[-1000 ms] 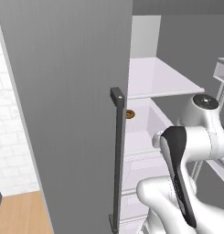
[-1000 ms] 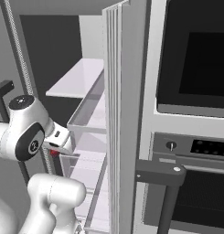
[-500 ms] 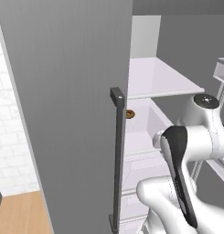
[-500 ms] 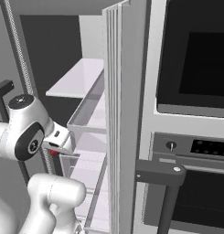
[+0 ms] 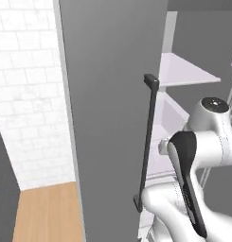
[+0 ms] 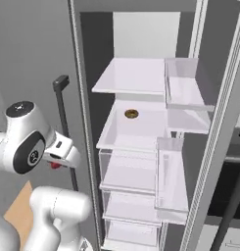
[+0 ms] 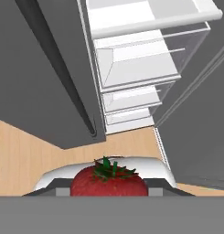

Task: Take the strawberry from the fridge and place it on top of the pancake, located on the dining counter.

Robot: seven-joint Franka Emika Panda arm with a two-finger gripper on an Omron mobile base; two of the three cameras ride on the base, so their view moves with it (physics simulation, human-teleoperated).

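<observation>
Outside the open fridge (image 6: 141, 147), fingers (image 7: 153, 185) grip the strawberry (image 7: 109, 180); donut (image 6: 131, 113) sits on a middle shelf. No readable labels.

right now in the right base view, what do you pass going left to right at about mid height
robot arm joint → strawberry at the tool → dark bar handle of the fridge door → donut on the white fridge shelf → clear door bin → edge of the right fridge door
</observation>
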